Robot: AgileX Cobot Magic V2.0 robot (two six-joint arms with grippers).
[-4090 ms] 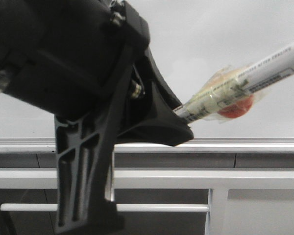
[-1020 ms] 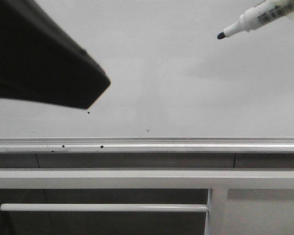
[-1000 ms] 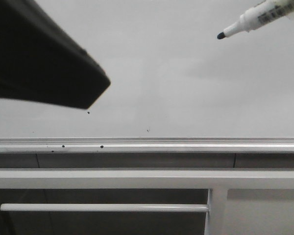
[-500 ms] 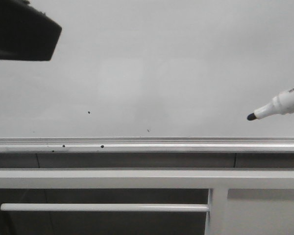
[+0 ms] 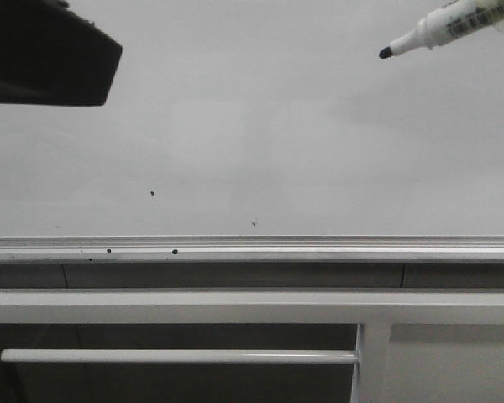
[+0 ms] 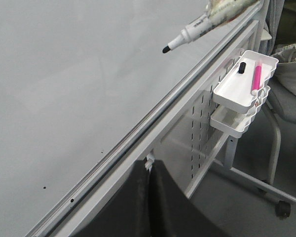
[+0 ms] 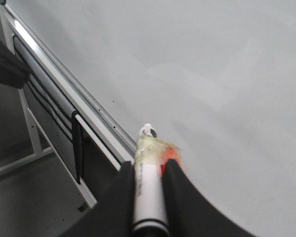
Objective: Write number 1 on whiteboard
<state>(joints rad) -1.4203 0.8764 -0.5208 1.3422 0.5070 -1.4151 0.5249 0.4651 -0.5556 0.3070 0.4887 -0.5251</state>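
Step in hand: getting ready to write; no number 1 on whiteboard [image 5: 260, 126] yet, only tiny black specks.

Right hand [image 7: 149, 180] clamped on marker pen [image 7: 149, 197], cap off. Black tip in front view sits high on right side of board, looks just off it; cannot tell if touching.

Left hand [image 6: 149, 185] pressed together, holds nothing, high above silver rail [image 5: 252, 248].

Next move, I think: push tip onto board, pull straight down, stop above rail.
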